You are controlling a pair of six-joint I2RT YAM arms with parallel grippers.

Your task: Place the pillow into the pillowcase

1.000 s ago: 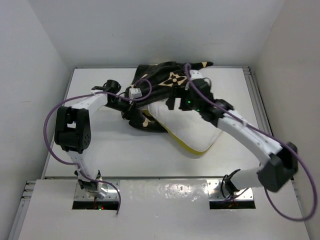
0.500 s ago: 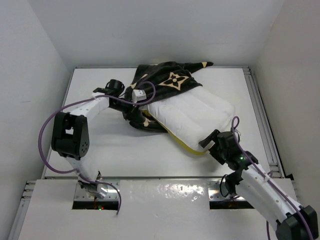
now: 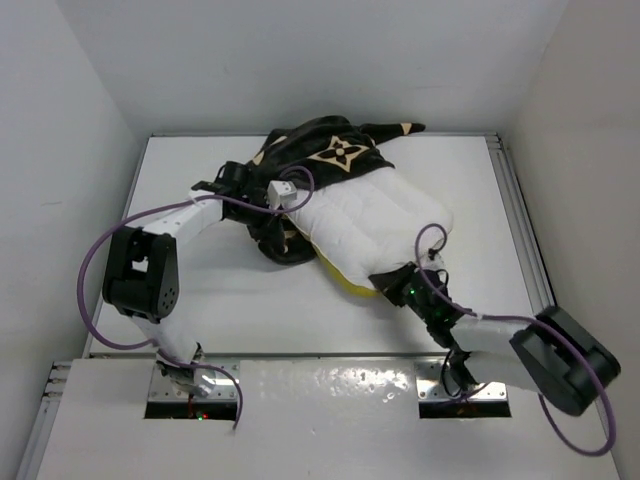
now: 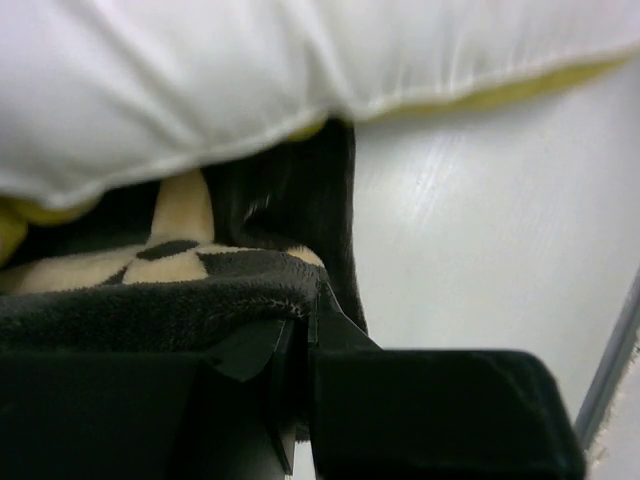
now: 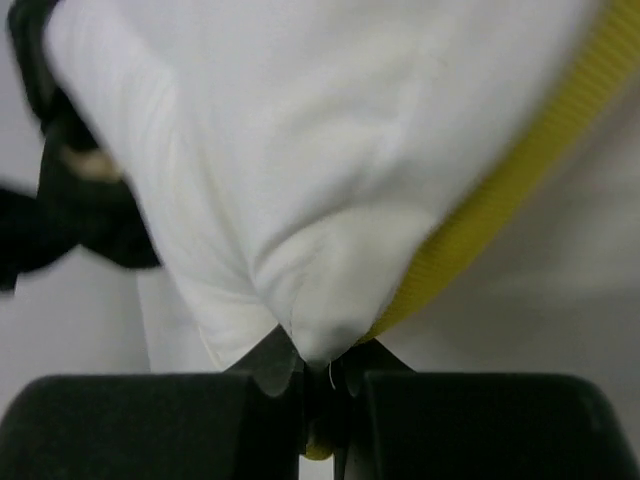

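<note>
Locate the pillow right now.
Top view: the pillow lies on the table, slightly right of centre, its far end covered by the pillowcase. The right gripper pinches its near corner.

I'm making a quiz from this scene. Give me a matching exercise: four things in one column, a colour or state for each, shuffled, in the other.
1. pillow
2. pillowcase
3. left pincer
4. right pincer

a. shut on black fabric
b. white with yellow band
c. shut on a white corner
d. black with tan flowers

Pairs: 1-b, 2-d, 3-a, 4-c.
</note>
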